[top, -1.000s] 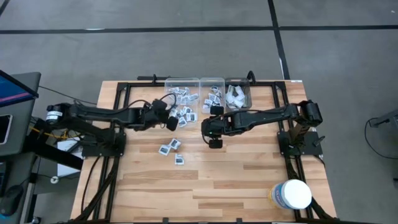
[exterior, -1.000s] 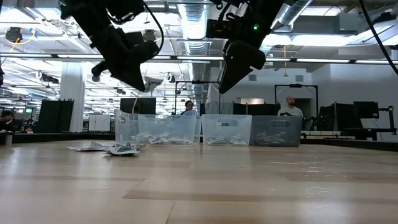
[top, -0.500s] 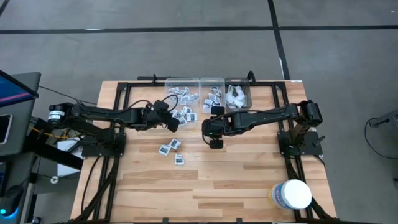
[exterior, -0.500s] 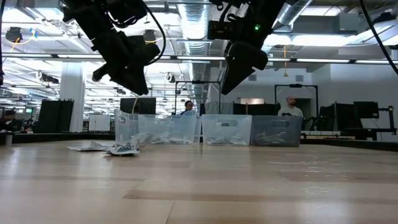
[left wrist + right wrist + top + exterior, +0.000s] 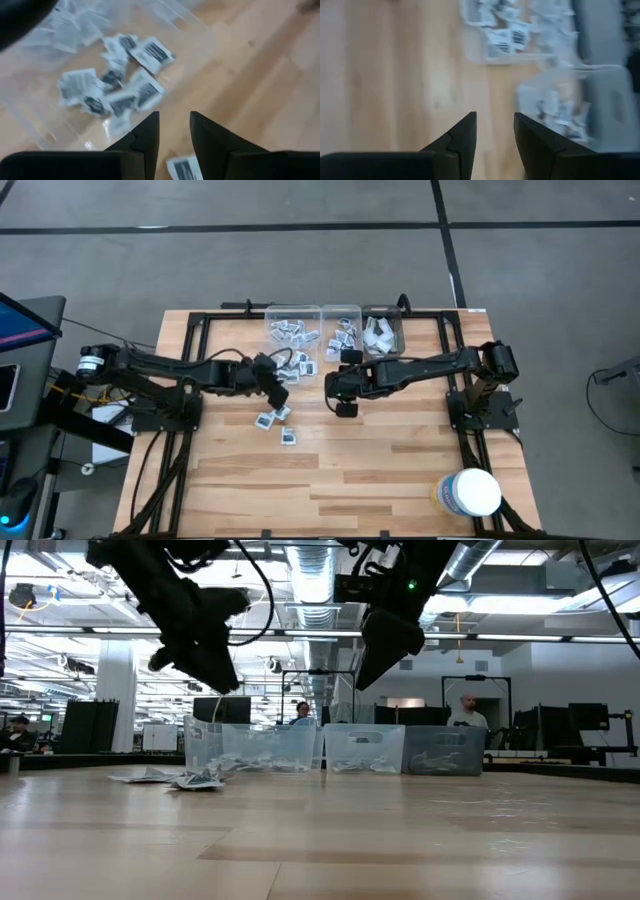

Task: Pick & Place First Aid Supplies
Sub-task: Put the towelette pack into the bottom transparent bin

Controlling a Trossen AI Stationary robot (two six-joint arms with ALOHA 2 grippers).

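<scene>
1. Fingers on the left gripper [image 5: 174, 131] stand apart with a narrow gap and nothing between them, high above the tabletop [image 5: 380, 470] near the loose packets [image 5: 275, 420] lying on the wood.
2. Over on the right gripper [image 5: 495, 131], fingers are likewise parted and carrying nothing, hanging in the air in front of the bins.
3. Three clear bins sit in a row at the far edge: the left bin [image 5: 292, 332] holds small square packets with dark prints, the middle bin [image 5: 342, 330] holds more of them, and the right bin [image 5: 383, 332] holds longer pale wrappers.
4. More packets [image 5: 112, 82] show through the clear bin wall in the left wrist view.
5. Down in the near right corner stands a white tub [image 5: 470, 492], well apart from everything.
6. Across the room behind the bins, a person [image 5: 468, 712] is visible.
</scene>
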